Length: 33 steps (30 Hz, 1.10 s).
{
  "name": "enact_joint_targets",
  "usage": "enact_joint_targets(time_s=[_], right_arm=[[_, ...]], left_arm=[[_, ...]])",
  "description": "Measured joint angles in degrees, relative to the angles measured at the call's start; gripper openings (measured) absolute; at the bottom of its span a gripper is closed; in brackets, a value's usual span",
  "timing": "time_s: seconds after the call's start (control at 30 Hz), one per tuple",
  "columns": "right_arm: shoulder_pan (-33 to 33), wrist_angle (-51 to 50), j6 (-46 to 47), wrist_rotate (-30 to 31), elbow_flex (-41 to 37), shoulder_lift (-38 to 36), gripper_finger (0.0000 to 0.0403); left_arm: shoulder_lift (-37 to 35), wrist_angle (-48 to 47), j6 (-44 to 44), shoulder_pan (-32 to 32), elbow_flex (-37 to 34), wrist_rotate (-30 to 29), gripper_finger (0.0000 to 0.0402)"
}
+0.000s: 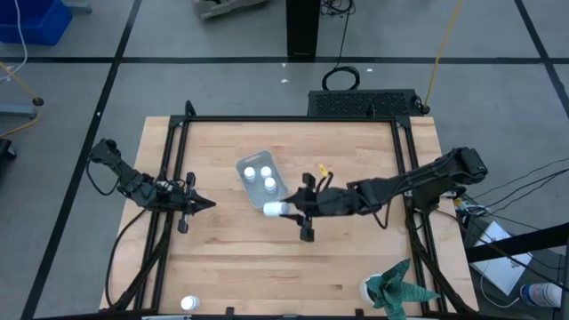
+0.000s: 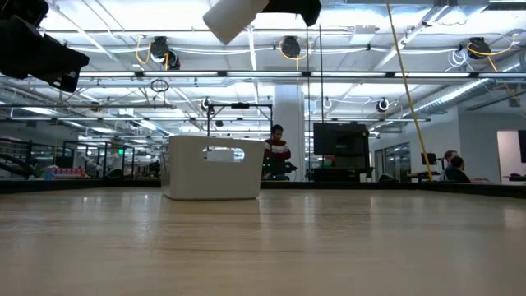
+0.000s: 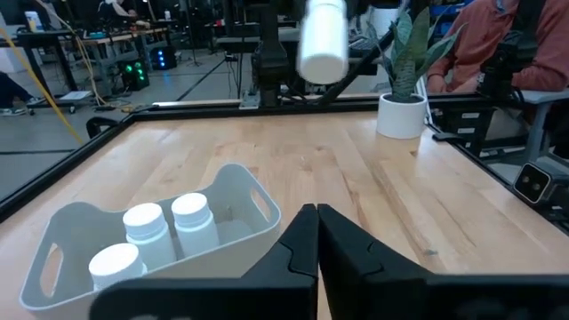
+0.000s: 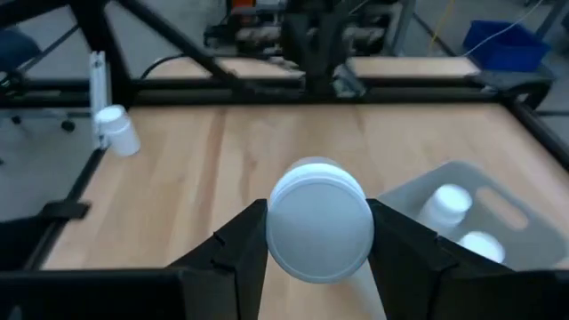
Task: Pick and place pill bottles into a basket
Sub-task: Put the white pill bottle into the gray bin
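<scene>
The right gripper [image 1: 286,210] clenches a pill bottle [image 1: 274,210] between its jaws, lifted near the table's [image 1: 356,258] middle, just beside the basket [image 1: 242,169]. The left gripper [image 1: 206,204] waits by the left edge, jaws closed empty.

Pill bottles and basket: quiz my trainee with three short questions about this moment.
1. Which tool holds a pill bottle? A: left tool. B: right tool.
2. True or false: the basket is empty.
3. Fill in: the left tool's tips are ____ (open or shut).
Key: 1 B; 2 false; 3 shut.
</scene>
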Motion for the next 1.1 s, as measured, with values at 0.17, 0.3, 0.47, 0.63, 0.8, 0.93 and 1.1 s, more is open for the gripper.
enact_joint_targets(time_s=[0.17,0.3,0.47,0.63,0.8,0.93,1.1], right_arm=[[-3.75,2.66,-2.9,-1.67,0.01,-0.02,0.015],[-6.84,5.14,-4.48,-5.47,0.0,-0.01,0.0151],[-9.9,5.64,-5.23,-8.61,0.0,0.0,0.015],[-12.23,5.73,-5.76,-11.63,0.62,0.26,0.015],[-13.26,2.57,-7.09,-13.33,4.81,3.19,0.015],[-14.13,-5.33,-7.87,-13.31,11.76,7.55,0.015],[-16.01,-19.97,-10.39,-13.31,23.69,14.63,0.015]], left_arm=[[0.0,0.01,-0.02,-0.01,0.0,-0.11,0.0031],[0.0,-0.03,-0.04,0.0,0.0,-0.94,0.004],[0.0,-0.02,0.3,-0.01,0.0,-0.96,0.0036],[0.0,-0.01,0.67,-0.02,0.0,-1.2,0.0023],[0.0,0.05,0.83,0.0,0.0,-1.48,0.0007],[0.0,0.03,0.93,0.0,0.0,-1.54,0.0006],[0.0,0.15,0.89,0.0,0.0,-1.55,0.0031]])
